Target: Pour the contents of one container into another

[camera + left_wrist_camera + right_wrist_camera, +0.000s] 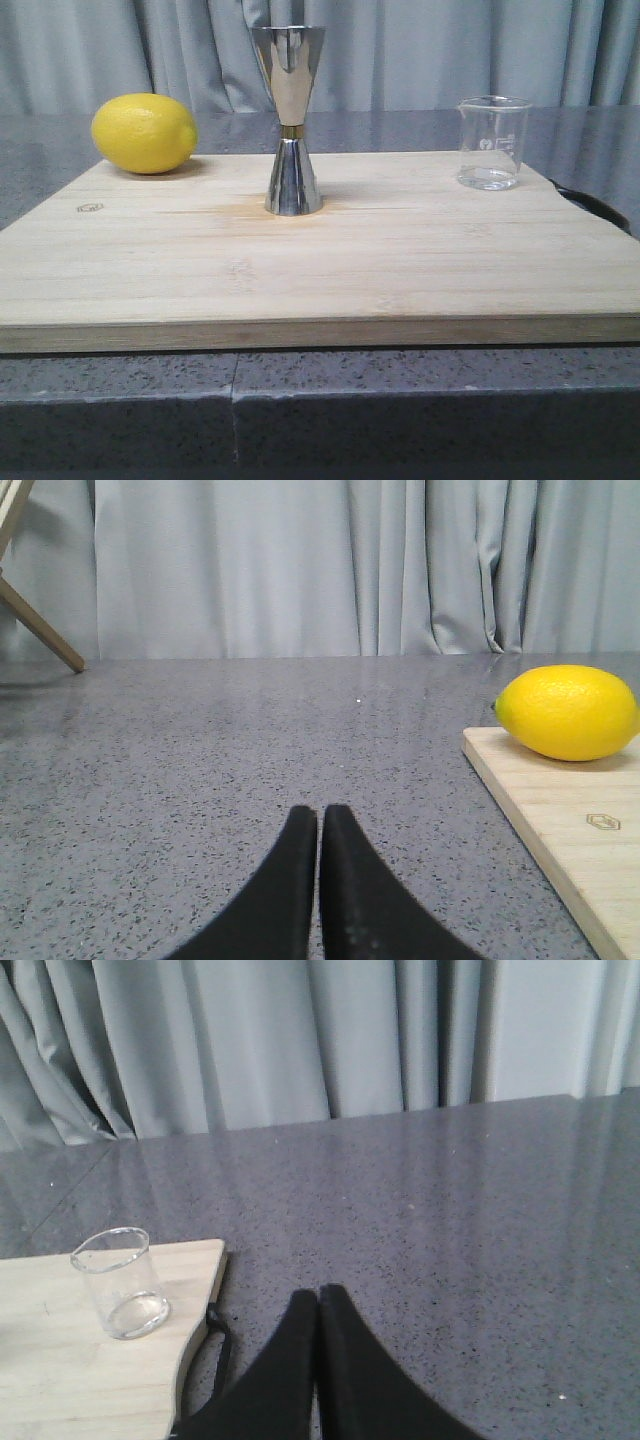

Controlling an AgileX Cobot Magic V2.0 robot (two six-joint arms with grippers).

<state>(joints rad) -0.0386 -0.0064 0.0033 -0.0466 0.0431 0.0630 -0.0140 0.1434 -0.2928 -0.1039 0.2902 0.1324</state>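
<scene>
The clear glass beaker (493, 142) stands upright at the back right of the wooden board (300, 270); the right wrist view shows the beaker (120, 1283) near the board's corner. The polished steel jigger (291, 120), hourglass-shaped with a gold waist band, stands upright at the board's middle back. My left gripper (319, 815) is shut and empty over the grey counter, left of the board. My right gripper (319, 1296) is shut and empty over the counter, right of the board and beaker. Neither gripper appears in the front view.
A yellow lemon (145, 133) lies at the board's back left corner, also the lemon (568, 712) in the left wrist view. A black cord loop (218, 1345) hangs off the board's right edge. Grey curtains close the back. A wooden leg (40, 628) stands far left.
</scene>
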